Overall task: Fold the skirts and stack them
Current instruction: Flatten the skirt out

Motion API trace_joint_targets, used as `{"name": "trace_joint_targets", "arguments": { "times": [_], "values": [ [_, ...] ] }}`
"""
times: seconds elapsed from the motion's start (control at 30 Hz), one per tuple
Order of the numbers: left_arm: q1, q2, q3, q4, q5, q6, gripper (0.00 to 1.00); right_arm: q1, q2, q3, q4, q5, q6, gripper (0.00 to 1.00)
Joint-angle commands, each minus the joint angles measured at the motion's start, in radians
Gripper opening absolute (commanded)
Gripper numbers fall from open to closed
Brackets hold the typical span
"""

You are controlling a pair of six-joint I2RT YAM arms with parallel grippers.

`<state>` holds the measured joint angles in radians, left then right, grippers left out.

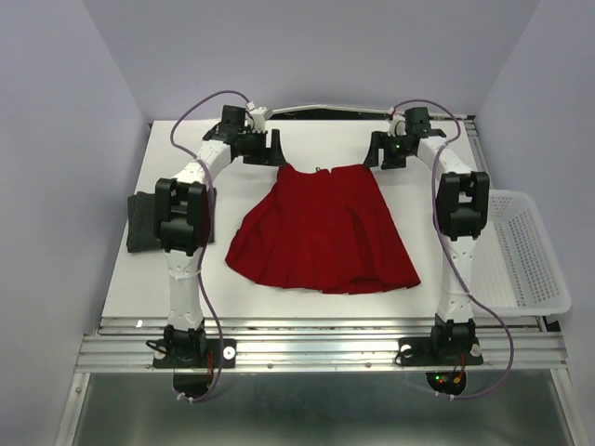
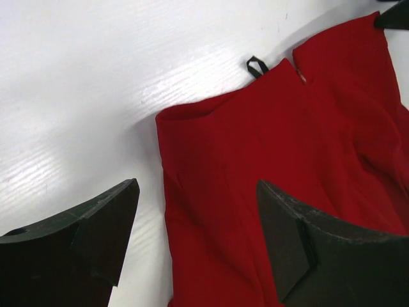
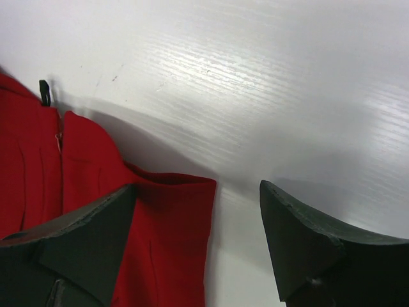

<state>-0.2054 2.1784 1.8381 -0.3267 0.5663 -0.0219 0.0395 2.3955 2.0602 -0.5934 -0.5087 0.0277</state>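
The red pleated skirt (image 1: 321, 228) lies spread flat in the middle of the white table, waistband at the far side. My left gripper (image 1: 263, 149) is open above the waistband's left corner (image 2: 185, 121); the jaws straddle that edge of red cloth. My right gripper (image 1: 383, 150) is open above the waistband's right corner (image 3: 192, 192). Neither holds anything. The dark grey skirt (image 1: 141, 221) lies folded at the table's left edge, partly hidden by the left arm.
A white mesh basket (image 1: 521, 251) stands on the table's right edge. A small black loop (image 2: 257, 66) sticks out of the waistband's middle. Grey walls close in the table at the back and sides.
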Motion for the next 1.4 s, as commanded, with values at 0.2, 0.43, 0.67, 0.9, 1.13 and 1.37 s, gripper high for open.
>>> {"name": "trace_joint_targets", "arguments": {
  "times": [0.2, 0.43, 0.67, 0.9, 1.13, 1.37],
  "values": [
    [-0.022, 0.099, 0.127, 0.072, 0.032, -0.053, 0.82, -0.02, 0.034, -0.032, 0.098, -0.188, 0.057, 0.74],
    [-0.022, 0.147, 0.132, 0.078, 0.05, -0.061, 0.82, -0.02, 0.059, -0.055, 0.151, -0.263, 0.1, 0.52],
    [-0.022, 0.109, 0.11, 0.083, 0.089, -0.021, 0.23, -0.02, -0.004, -0.135, 0.218, -0.309, 0.106, 0.24],
    [-0.032, -0.122, 0.069, -0.093, 0.129, 0.29, 0.0, -0.038, -0.286, -0.357, 0.233, -0.359, -0.082, 0.01],
    [-0.043, -0.586, -0.419, -0.155, 0.175, 0.839, 0.0, -0.038, -0.778, -0.843, 0.29, -0.392, -0.424, 0.04],
    [-0.061, -0.88, -0.872, -0.435, 0.109, 1.457, 0.33, -0.038, -1.034, -1.067, -0.147, -0.308, -0.96, 0.48]
  ]
}}
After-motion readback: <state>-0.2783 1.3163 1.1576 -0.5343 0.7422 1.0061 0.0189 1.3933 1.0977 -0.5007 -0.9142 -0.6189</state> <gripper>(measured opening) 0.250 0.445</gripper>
